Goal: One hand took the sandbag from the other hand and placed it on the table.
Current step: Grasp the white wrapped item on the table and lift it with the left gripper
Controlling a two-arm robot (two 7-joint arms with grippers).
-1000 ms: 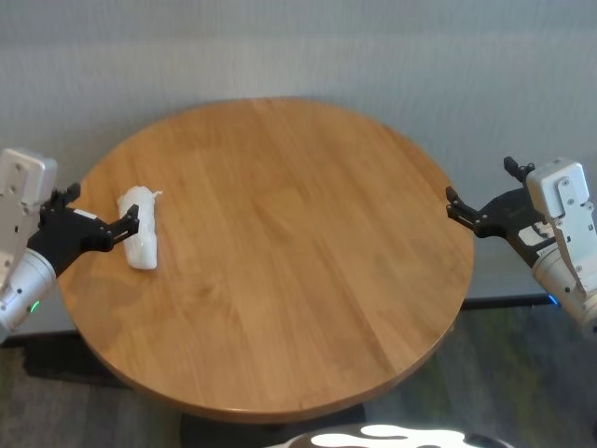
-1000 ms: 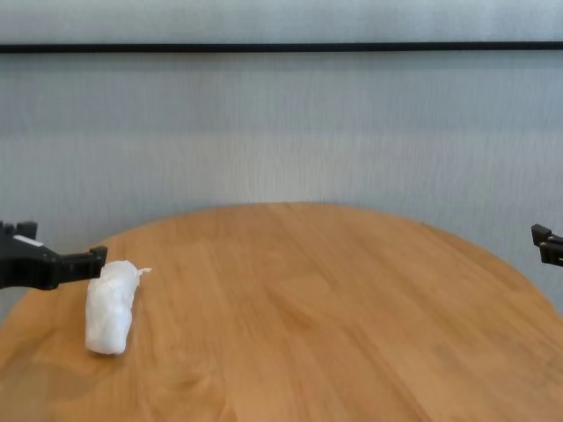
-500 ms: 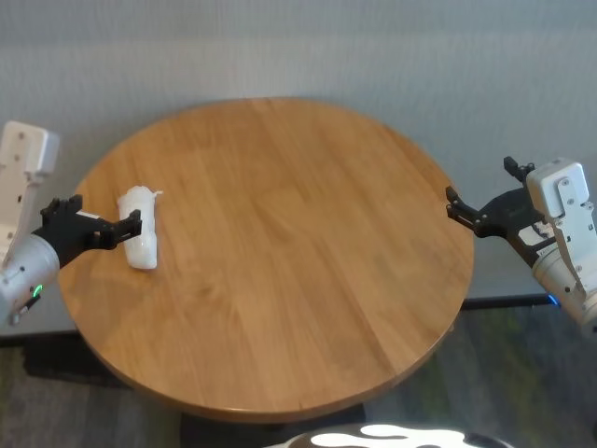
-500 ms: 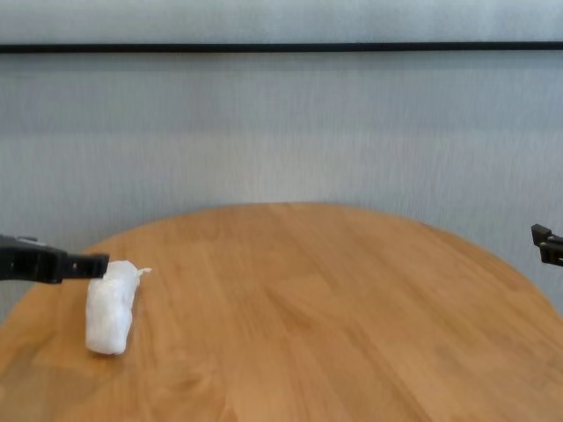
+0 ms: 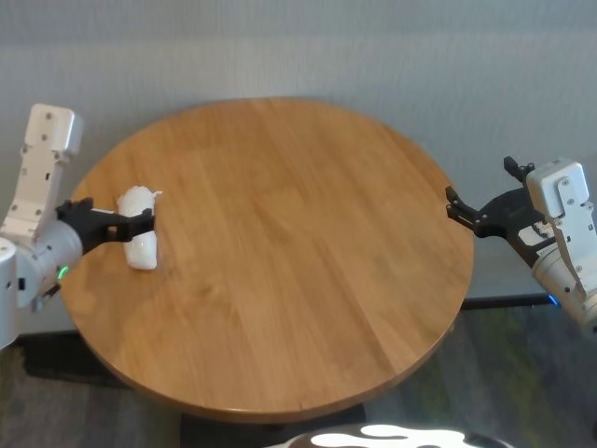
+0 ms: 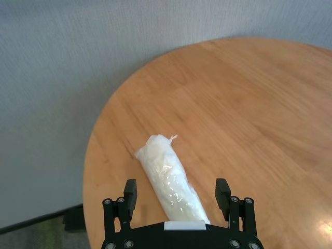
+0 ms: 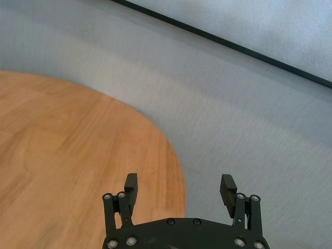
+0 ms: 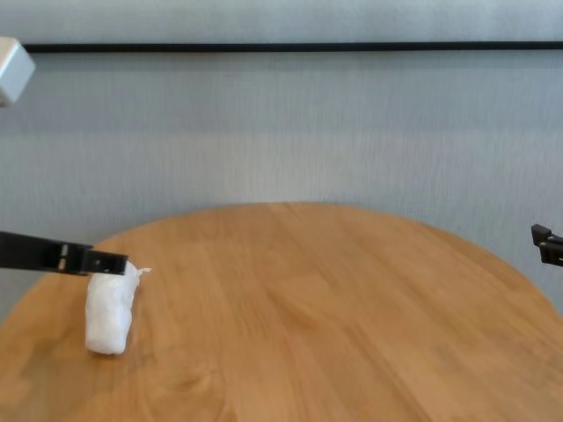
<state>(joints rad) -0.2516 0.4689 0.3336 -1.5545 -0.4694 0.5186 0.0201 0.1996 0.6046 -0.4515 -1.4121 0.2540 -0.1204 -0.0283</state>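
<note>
**Sandbag below open jaws**

The left gripper (image 6: 178, 193) hangs spread wide over the sandbag (image 6: 169, 180), which lies on the worktop (image 5: 298, 243) below its fingers — untouched, as far as can be seen. The bag looks soft, lumpy, likely to sag; mid-body seems the best hold. The right gripper (image 7: 180, 191) idles open at the right edge.

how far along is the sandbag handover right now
Nothing looks done yet: the sandbag lies on the table near its left edge. In hand: the left gripper is open above it, not gripping. The right gripper waits open at the right edge. Pickup, handover and placing remain.
</note>
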